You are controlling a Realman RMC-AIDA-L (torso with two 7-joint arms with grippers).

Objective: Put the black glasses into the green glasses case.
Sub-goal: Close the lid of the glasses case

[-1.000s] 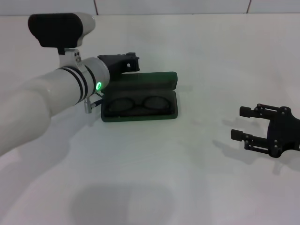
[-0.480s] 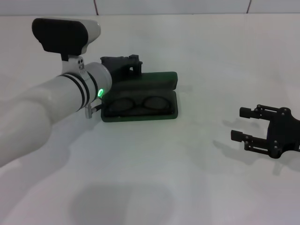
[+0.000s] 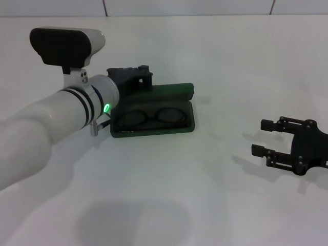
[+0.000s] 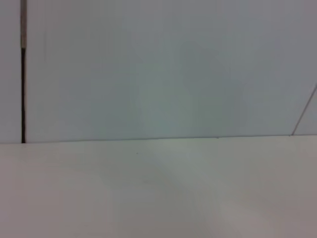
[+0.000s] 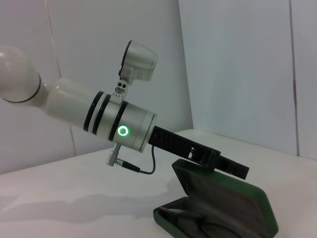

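Head view is showing the black glasses [image 3: 154, 116] lying inside the green glasses case [image 3: 169, 93] just below the left gripper [image 3: 134, 77], grip state unclear. The right gripper [image 3: 266, 138] is sitting open, well apart.

The green glasses case [image 3: 152, 111] lies open on the worktop [image 3: 205, 195], left of centre; the black glasses [image 3: 154, 116] lie inside its near half (lid standing at the far side); the left gripper [image 3: 134, 77] sits at the lid's far-left end; the right gripper [image 3: 267, 137] hovers well apart, right.
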